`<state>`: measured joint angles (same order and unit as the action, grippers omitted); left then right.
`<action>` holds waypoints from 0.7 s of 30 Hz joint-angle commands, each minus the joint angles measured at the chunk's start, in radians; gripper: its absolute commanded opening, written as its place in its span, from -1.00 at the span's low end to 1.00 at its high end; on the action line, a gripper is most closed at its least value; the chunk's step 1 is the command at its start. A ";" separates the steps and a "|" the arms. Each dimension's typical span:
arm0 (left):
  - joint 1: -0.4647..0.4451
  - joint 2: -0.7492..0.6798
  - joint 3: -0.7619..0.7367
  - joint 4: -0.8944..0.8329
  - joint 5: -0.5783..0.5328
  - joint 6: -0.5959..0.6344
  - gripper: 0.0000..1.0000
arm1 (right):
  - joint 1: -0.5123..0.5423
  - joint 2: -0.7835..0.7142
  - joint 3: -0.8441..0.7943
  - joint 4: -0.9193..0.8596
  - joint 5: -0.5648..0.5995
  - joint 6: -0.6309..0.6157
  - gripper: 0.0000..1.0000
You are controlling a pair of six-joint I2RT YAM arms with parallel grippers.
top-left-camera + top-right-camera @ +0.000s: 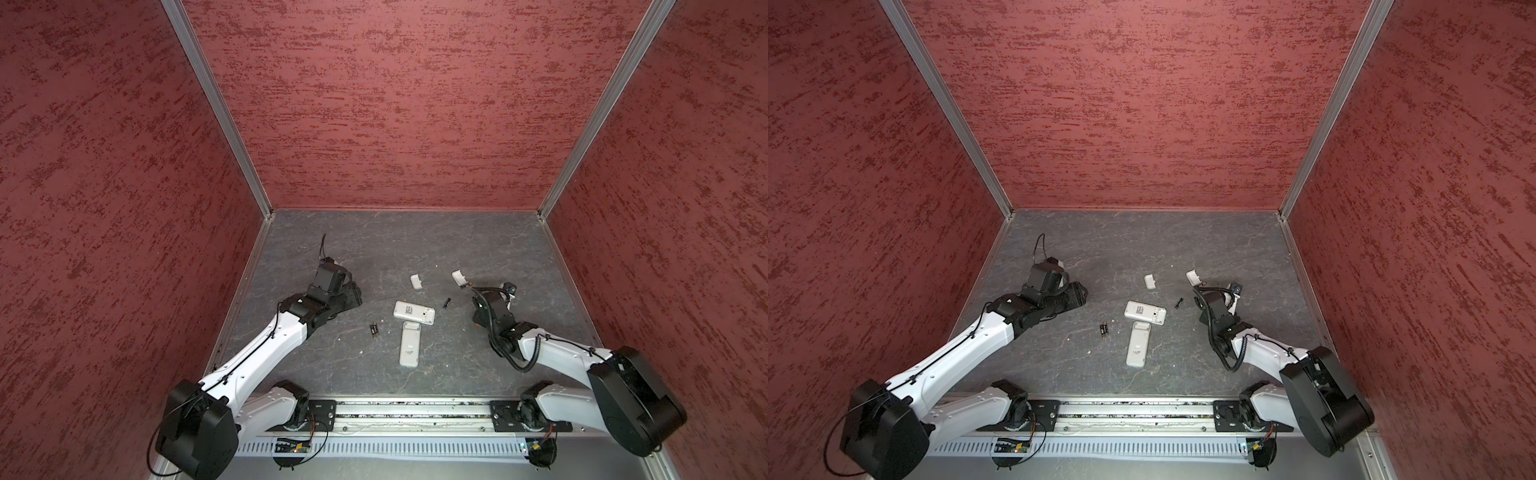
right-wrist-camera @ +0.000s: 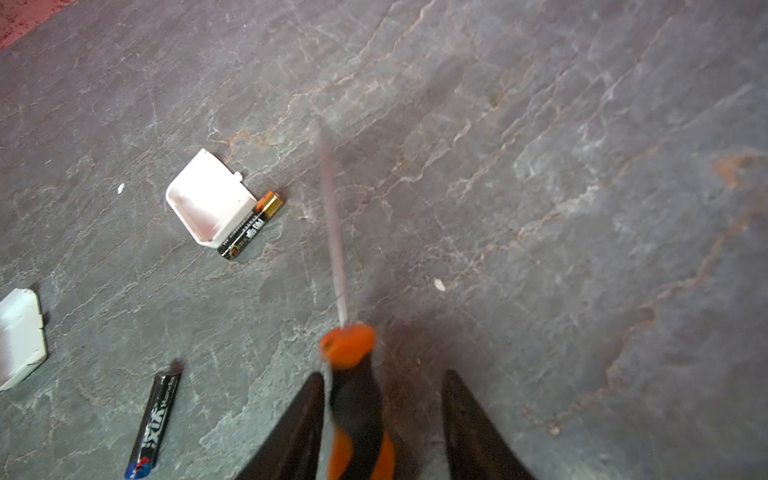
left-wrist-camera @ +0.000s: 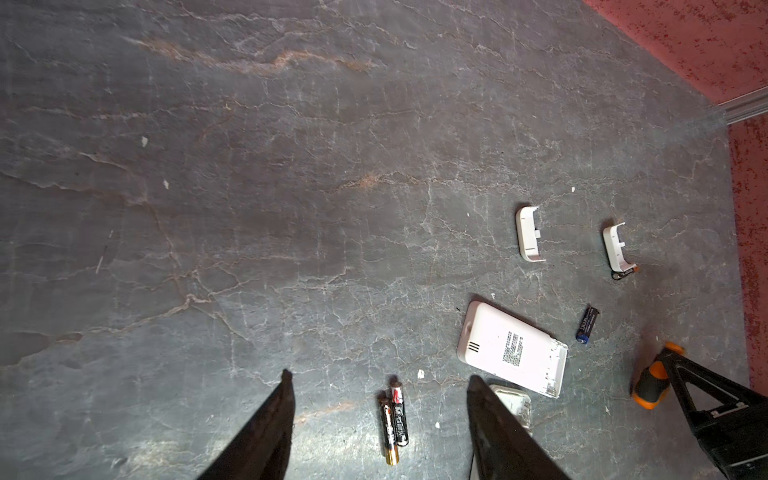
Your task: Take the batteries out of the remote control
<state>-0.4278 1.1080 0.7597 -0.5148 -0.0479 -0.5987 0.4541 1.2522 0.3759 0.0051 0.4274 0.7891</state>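
Pair of batteries (image 1: 375,330) lies side by side, touching, on the table (image 1: 332,249) at about 9 o'clock from the slim remote (image 1: 409,345), reading a top view with 12 at the back wall. A blue-ended battery (image 1: 446,302) sits alone at 2 o'clock from the wide remote (image 1: 414,312). A gold-ended battery (image 2: 251,224) is tucked right against one loose cover (image 2: 210,199), further out the same way. The other cover (image 1: 416,281) is at 12. Both remotes are face down with their covers off, so the unloading looks about done, though the slim one's bay is half hidden. The left gripper (image 3: 379,377) hangs near the pair with its jaws apart and nothing in them. The right gripper (image 2: 384,375) also has its jaws apart. The orange-and-black screwdriver (image 2: 357,407) is loose between them, leaning on one finger, blurred, not clamped. These cells should be light, rigid and slick, and they'll roll if nudged. The best bet is pinching across the middle of the barrel, square to its length. The pair needs separating first or taking as a pair. The one against the cover is only open on its far side.
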 commanded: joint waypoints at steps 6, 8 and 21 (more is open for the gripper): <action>0.104 0.018 0.034 0.055 0.034 0.058 0.39 | -0.003 -0.060 0.002 -0.043 -0.024 0.032 0.22; 0.138 0.015 0.038 0.066 0.032 0.071 0.59 | -0.004 -0.088 0.018 -0.067 -0.020 0.029 0.31; 0.282 -0.061 0.010 0.245 -0.260 0.288 0.99 | -0.065 -0.279 0.186 -0.108 0.119 -0.309 0.97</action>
<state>-0.1551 1.0874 0.8043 -0.3897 -0.1856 -0.4263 0.4240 1.0031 0.5385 -0.1215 0.4664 0.6220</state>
